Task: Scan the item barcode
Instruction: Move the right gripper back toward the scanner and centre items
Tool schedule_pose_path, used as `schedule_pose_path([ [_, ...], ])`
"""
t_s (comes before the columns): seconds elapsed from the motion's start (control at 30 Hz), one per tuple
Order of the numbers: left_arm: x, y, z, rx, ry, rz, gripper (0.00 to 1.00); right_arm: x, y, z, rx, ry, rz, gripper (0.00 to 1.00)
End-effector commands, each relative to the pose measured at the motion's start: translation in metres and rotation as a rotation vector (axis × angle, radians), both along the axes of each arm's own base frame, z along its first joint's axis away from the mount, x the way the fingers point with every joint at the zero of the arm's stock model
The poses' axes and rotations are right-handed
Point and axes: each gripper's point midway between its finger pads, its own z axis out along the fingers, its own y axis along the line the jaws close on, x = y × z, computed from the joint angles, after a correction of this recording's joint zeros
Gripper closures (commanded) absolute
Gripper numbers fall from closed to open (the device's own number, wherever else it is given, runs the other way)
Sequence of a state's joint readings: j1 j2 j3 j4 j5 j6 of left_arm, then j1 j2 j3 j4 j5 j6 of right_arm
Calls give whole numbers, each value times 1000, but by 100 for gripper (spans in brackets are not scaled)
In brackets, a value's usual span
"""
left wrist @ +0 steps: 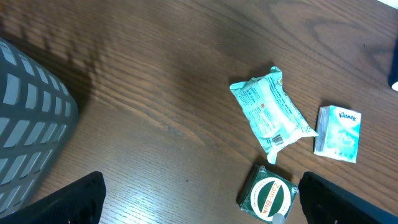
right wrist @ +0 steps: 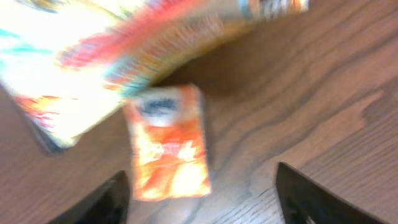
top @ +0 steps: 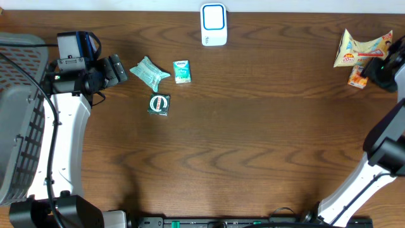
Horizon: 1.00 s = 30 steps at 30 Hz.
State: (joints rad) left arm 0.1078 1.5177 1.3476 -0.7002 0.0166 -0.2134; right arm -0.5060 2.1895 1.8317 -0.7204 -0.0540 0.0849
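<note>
Orange packet (right wrist: 168, 143) lies flat far right of the scanner (top: 214, 24), at the table (top: 253, 139) edge, just beside the snack bag (top: 364, 47). Right gripper (right wrist: 205, 190) stands released over it. Left gripper (left wrist: 199, 199), left of the scanner, is spread wide and holds nothing, with open tabletop between.

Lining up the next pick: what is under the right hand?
An orange packet lies flat on the table, beside a larger snack bag. Blur hides whether the bag overlaps it; its underside is covered.

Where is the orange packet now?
The orange packet lies far right in the overhead view, just below the snack bag, in front of the right gripper.
</note>
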Motion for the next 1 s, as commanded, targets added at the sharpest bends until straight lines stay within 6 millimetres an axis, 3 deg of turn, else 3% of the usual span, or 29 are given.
schedule_pose_path([
  [0.0,-1,2,-4,-1,13,14,2,22,35,85,27,-210,107,23],
  [0.17,-1,2,-4,-1,13,14,2,44,128,137,389,-432,341,20],
  [0.2,-1,2,-4,-1,13,14,2,46,146,142,459,-452,386,11],
  [0.23,-1,2,-4,-1,13,14,2,47,166,145,518,-461,438,3],
  [0.37,-1,2,-4,-1,13,14,3,58,227,139,563,-439,563,1],
  [0.53,-1,2,-4,-1,13,14,2,74,322,117,515,-394,711,15],
  [0.57,-1,2,-4,-1,13,14,2,78,348,116,497,-405,758,18],
  [0.7,-1,2,-4,-1,13,14,3,88,419,117,430,-466,857,32],
  [0.8,-1,2,-4,-1,13,14,2,96,459,113,339,-489,797,53],
  [0.93,-1,2,-4,-1,13,14,2,92,506,118,242,-536,789,57],
  [0.97,-1,2,-4,-1,13,14,2,90,516,119,232,-547,796,62],
])
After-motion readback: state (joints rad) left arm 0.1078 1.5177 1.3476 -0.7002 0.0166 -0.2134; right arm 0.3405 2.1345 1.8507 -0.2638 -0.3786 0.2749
